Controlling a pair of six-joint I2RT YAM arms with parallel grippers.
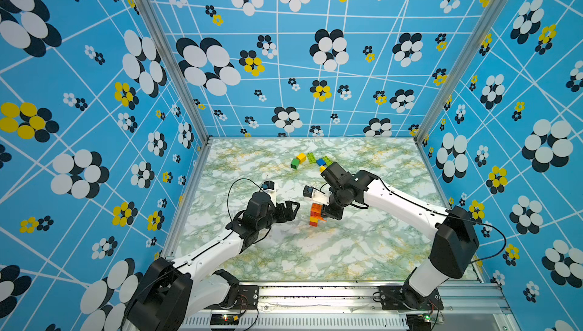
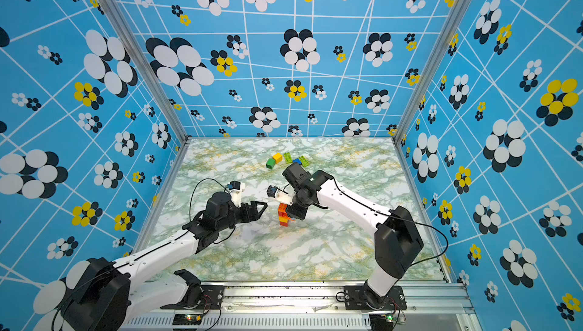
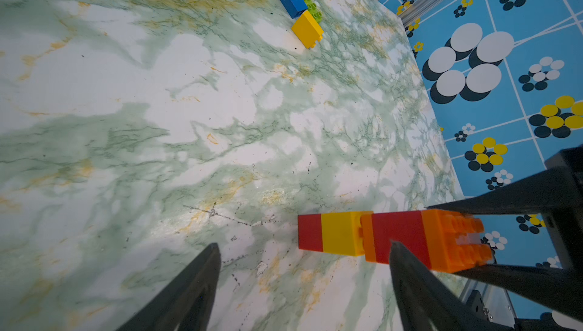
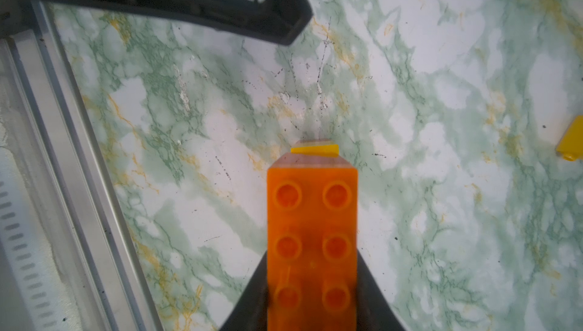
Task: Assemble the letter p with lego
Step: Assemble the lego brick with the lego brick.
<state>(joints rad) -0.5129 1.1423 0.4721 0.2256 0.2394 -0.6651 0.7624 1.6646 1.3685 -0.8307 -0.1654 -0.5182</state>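
The right tool (image 4: 312, 294) is clamped on the orange brick (image 4: 312, 238) topping the stack (image 3: 372, 235); the left tool (image 3: 304, 246) is apart, seemingly empty, near the stack on the desk (image 1: 315, 250).

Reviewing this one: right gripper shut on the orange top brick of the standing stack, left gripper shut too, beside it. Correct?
Not quite: the left gripper is open and empty in a top view. The right gripper is shut on the orange brick atop the stack.

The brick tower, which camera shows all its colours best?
The left wrist view: the brick tower shows side-on, with red, yellow, red and orange layers clear. The right wrist view looks down on its orange top brick, held by the right gripper. In both top views it is tiny.
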